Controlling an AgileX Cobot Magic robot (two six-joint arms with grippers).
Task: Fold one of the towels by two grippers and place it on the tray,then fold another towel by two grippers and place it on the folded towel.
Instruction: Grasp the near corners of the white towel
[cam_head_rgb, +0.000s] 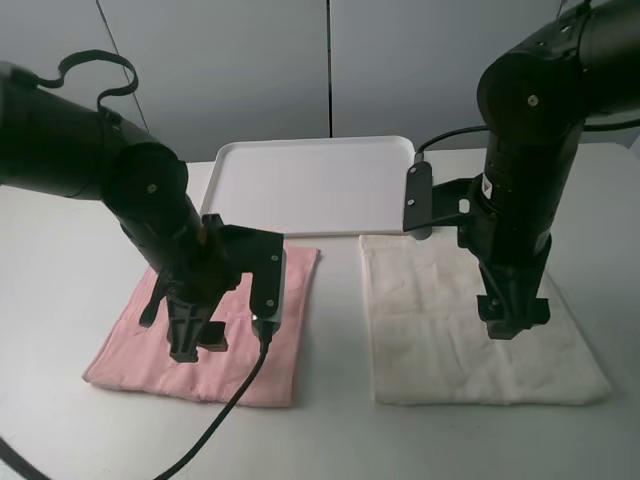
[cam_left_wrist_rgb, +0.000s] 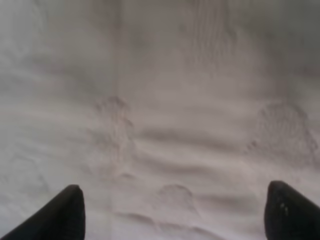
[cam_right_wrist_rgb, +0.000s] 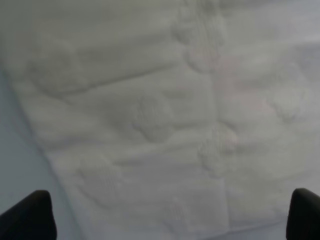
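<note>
The cream towel (cam_head_rgb: 440, 330) lies spread flat on the right of the table. My right gripper (cam_head_rgb: 512, 322) hangs just above its middle right part, pointing down. In the right wrist view its fingers stand wide apart, open (cam_right_wrist_rgb: 170, 212) over the cream towel (cam_right_wrist_rgb: 160, 115), with nothing between them. The pink towel (cam_head_rgb: 285, 340) lies flat on the left. My left gripper (cam_head_rgb: 190, 345) hovers low over it, and in the left wrist view it is open (cam_left_wrist_rgb: 175, 205) above the pink cloth (cam_left_wrist_rgb: 175, 100). The white tray (cam_head_rgb: 310, 185) sits empty behind both towels.
A strip of bare white table (cam_head_rgb: 335, 330) separates the two towels. Black cable (cam_head_rgb: 225, 410) trails from the left arm over the pink towel's near edge. A grey wall stands behind the tray.
</note>
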